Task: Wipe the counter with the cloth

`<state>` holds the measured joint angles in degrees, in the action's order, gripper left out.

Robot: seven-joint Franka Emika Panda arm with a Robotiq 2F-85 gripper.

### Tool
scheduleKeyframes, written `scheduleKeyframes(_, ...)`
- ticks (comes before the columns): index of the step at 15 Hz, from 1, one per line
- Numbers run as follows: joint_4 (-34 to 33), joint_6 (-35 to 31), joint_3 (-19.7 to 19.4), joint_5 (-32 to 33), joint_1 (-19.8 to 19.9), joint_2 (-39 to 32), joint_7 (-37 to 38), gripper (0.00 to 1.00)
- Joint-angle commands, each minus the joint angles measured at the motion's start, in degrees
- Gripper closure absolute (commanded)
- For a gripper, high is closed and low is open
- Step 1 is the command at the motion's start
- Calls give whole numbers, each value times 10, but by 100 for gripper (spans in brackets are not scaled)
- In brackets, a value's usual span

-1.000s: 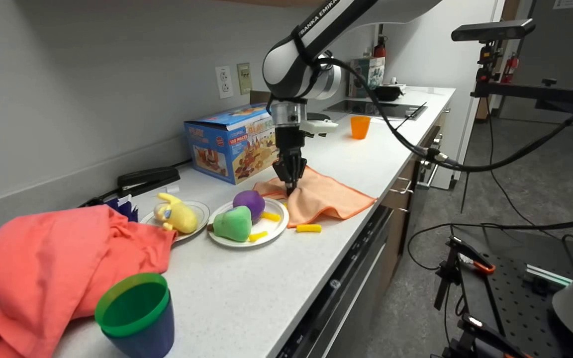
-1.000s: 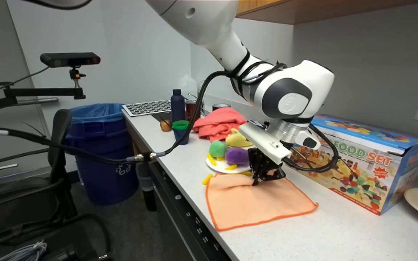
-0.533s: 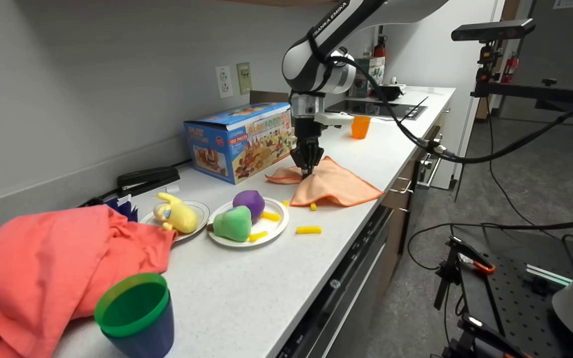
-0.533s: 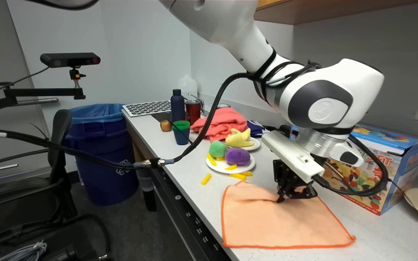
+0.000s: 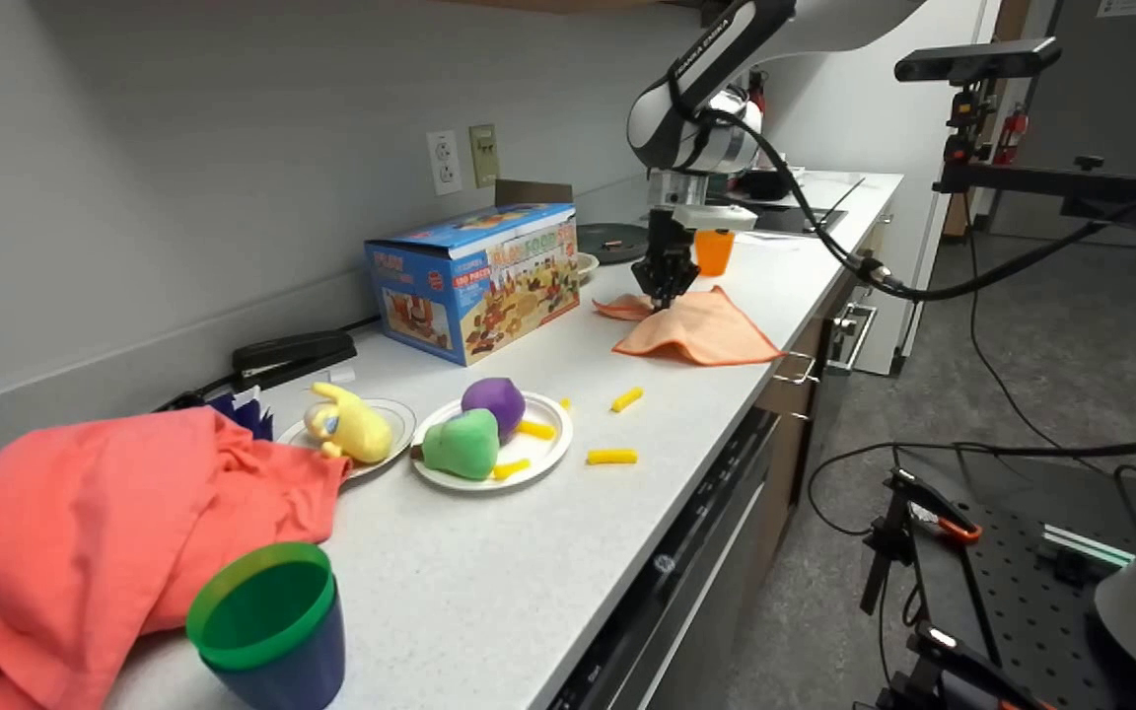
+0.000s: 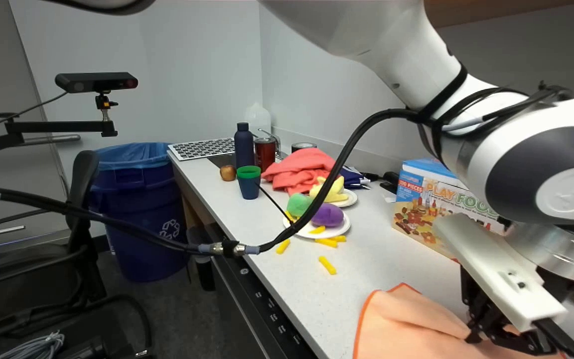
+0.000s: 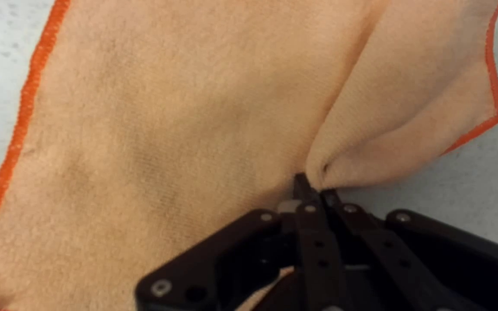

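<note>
Wrist view, lower centre: nearly closed gripper [image 7: 316, 186] pinches the cloth [image 7: 167, 108] on the counter [image 7: 465, 194]. Only in an exterior view, upper right, the arm [image 5: 716, 54] reads "FRANKA EMIKA"; "PLAY FOOD" marks the box [image 6: 439, 204].

The arm [image 5: 726, 49] slopes down to its downturned, pinched hand [image 7: 316, 188].

The blue-topped cardboard box [image 5: 474, 291] bears "PLAY FOOD" and "PIECES", the white robot arm [image 5: 716, 59] higher than it "FRANKA EMIKA", the long black panel [image 5: 665, 564] below it "Start", and the dark-blue plastic bin [image 6: 137, 202] well apart a recycling sign [image 6: 170, 229].
</note>
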<state>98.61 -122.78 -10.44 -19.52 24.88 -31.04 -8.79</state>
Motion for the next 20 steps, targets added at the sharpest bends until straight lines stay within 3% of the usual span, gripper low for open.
scheduleKeyframes(1, -17, -22, -11, -17, 23, -25, 30, 99)
scheduleKeyframes(4, -8, -19, -5, -18, 26, -20, 30, 99)
scheduleKeyframes(9, 24, -8, 35, -7, -6, 1, -17, 99)
scheduleKeyframes(11, 30, 17, 52, 0, -23, 6, -31, 99)
scheduleKeyframes(16, 39, 110, 50, 66, -88, 20, 7, 99)
scheduleKeyframes(20, 48, 134, 54, 93, -115, 24, 8, 99)
